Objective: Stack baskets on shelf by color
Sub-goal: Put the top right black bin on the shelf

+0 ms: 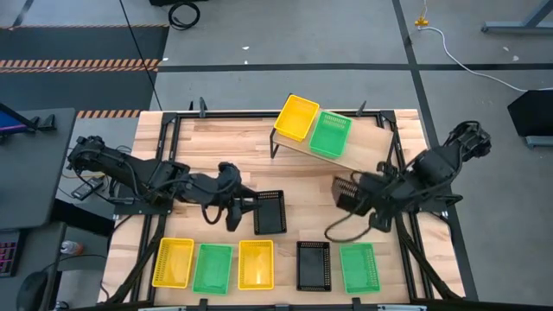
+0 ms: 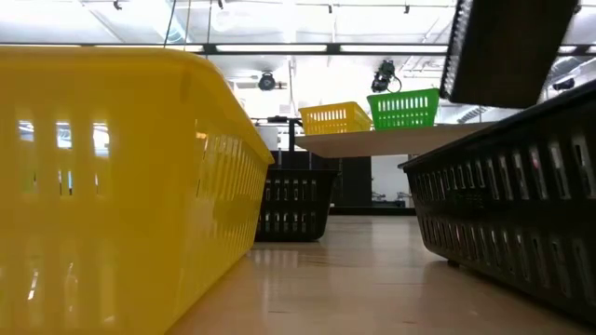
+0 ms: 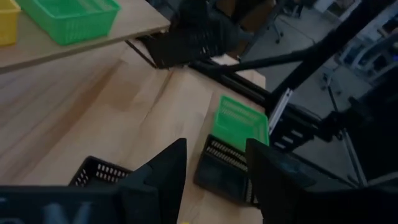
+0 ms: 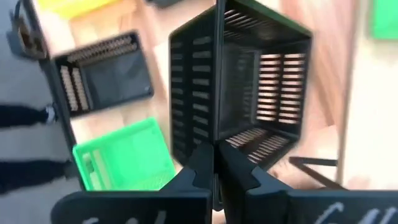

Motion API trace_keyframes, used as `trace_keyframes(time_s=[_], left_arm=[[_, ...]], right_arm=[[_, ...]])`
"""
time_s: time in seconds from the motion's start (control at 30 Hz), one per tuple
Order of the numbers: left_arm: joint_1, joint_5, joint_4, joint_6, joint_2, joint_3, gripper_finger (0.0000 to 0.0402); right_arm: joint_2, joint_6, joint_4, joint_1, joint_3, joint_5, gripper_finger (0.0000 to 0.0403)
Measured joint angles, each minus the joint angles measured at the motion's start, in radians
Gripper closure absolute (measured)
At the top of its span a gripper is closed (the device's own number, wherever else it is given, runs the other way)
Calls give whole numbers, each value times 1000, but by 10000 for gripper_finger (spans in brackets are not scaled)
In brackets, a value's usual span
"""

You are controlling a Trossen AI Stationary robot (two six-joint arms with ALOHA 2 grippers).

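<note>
Count: 3 yellow baskets (image 1: 295,117), 3 green baskets (image 1: 330,135), 3 black baskets (image 1: 269,212). 1 shelf (image 1: 363,147) at 12 o'clock. 2 arms.

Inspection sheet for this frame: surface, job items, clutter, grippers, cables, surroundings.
Surface: wooden plank table.
Job's things: shelf carries one yellow basket and one green basket. Front row holds two yellow, two green and one black basket. Another black basket lies mid-table.
Clutter: nothing seen.
Grippers: right gripper shut on a lifted black basket; left gripper open, above the mid-table basket.
Cables: white cable on the floor.
Surroundings: grey floor; desk with keyboard beside the table.
</note>
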Motion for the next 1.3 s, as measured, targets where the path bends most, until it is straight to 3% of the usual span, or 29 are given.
trace_keyframes(time_s=[0.37,0.73,1.3], left_arm=[[0,52,-72,6,0,0,230],[-6,52,-117,4,0,-1,230],[-7,41,-116,-5,0,-1,230]], right_arm=[[-1,-44,-6,-133,29,-12,391],[-4,-70,-5,-184,246,-136,391],[-140,-228,-5,-406,304,-103,389]])
